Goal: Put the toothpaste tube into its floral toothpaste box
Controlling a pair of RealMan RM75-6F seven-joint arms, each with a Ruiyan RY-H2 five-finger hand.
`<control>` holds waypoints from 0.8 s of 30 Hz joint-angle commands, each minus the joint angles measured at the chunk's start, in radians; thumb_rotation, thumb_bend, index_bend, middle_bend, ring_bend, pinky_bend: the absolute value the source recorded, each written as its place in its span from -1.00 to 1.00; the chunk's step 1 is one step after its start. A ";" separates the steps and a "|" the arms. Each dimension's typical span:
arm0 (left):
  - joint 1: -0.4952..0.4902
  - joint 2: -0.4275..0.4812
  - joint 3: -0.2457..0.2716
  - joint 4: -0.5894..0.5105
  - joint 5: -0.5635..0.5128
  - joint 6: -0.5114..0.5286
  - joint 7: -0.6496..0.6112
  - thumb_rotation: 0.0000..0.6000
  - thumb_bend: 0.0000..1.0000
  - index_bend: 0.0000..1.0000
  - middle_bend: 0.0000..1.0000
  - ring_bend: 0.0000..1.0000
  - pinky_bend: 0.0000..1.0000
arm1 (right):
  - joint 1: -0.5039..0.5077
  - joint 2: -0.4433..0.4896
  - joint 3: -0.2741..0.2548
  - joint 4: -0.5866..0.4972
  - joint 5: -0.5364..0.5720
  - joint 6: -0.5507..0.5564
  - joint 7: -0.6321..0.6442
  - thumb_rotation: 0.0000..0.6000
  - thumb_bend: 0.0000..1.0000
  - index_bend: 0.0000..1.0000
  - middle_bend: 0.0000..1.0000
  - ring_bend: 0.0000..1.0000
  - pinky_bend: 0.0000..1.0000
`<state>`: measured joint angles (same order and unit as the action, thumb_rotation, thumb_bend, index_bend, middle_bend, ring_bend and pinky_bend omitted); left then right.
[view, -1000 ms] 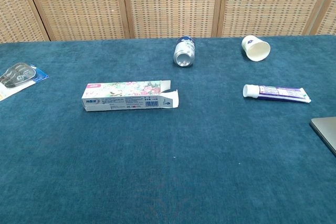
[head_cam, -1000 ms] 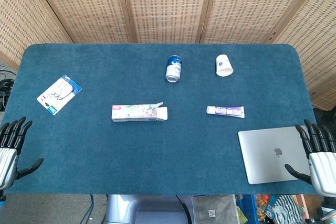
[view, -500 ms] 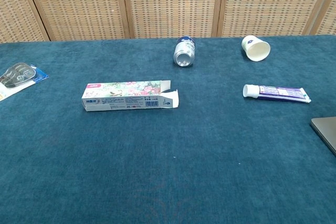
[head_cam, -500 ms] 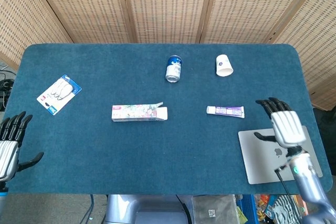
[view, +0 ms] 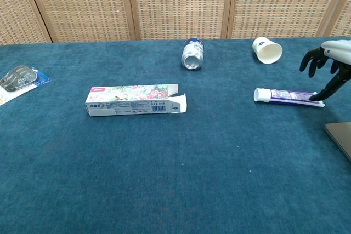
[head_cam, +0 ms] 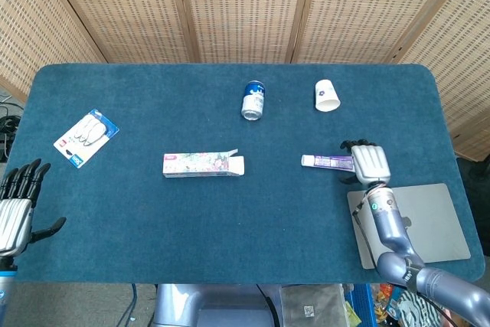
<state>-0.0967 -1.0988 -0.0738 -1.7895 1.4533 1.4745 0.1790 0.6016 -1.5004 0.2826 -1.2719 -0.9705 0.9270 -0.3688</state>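
Observation:
The toothpaste tube [head_cam: 327,161] [view: 288,96] lies flat on the blue table, right of centre, with its cap pointing left. The floral box [head_cam: 203,165] [view: 131,100] lies near the middle, its open flap end facing right toward the tube. My right hand [head_cam: 368,163] [view: 328,63] hovers over the tube's crimped right end with fingers apart and curved downward. One fingertip [view: 317,97] reaches down to that end, and the hand holds nothing. My left hand [head_cam: 15,206] stays off the table's front left corner, fingers spread and empty. The chest view does not show it.
A blue can [head_cam: 253,100] [view: 192,54] and a white paper cup [head_cam: 327,96] [view: 267,50] lie on their sides at the back. A closed laptop [head_cam: 429,223] [view: 340,138] sits at the front right under my right forearm. A blister pack [head_cam: 86,137] [view: 19,78] lies far left.
My right hand has moved from the table's front right corner, across the laptop, up and left to the tube's right end. The left hand, tube and box have barely shifted.

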 commanded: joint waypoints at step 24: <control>-0.033 -0.005 -0.024 0.001 -0.088 -0.046 0.018 1.00 -0.58 -1.00 -1.00 -1.00 -1.00 | 0.136 -0.195 -0.029 0.342 0.128 -0.150 -0.071 1.00 -0.45 -0.26 -0.15 -0.42 -0.35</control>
<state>-0.1285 -1.1039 -0.0979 -1.7888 1.3667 1.4293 0.1964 0.7336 -1.6905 0.2600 -0.9392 -0.8380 0.7799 -0.4353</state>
